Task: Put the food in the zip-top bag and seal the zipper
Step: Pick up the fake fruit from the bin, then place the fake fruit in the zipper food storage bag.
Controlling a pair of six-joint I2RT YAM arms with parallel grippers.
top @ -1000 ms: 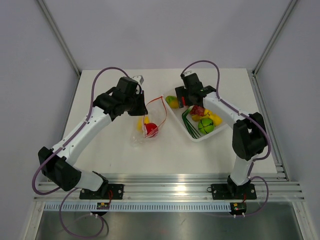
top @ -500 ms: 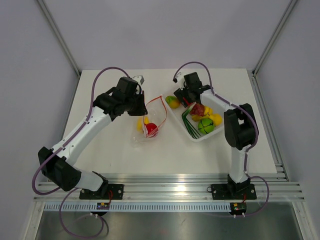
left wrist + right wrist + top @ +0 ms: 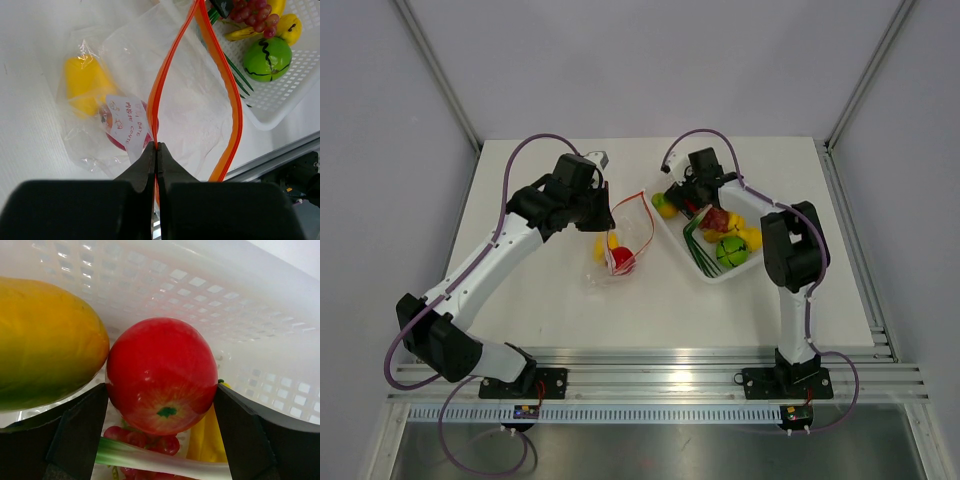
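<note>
My left gripper (image 3: 157,146) is shut on the orange-red zipper (image 3: 233,100) and holds the clear zip-top bag (image 3: 195,110) with its mouth open toward the tray. A yellow pepper (image 3: 87,85) and a red round fruit (image 3: 117,140) lie inside the bag (image 3: 620,250). My right gripper (image 3: 160,390) is in the tray's far-left corner, with a finger against each side of a red round fruit (image 3: 162,372). The orange-green mango (image 3: 45,340) lies next to it. Red grapes (image 3: 150,442) and a green stalk (image 3: 150,457) lie below it.
The white perforated tray (image 3: 715,275) stands right of the bag, holding a green round fruit (image 3: 730,250), yellow pieces (image 3: 750,238) and green stalks (image 3: 698,245). A metal rail (image 3: 660,375) runs along the table's near edge.
My right wrist turned and shifted a little left over the tray's far-left corner, and the right elbow swung inward. The left arm and the bag stayed still.
</note>
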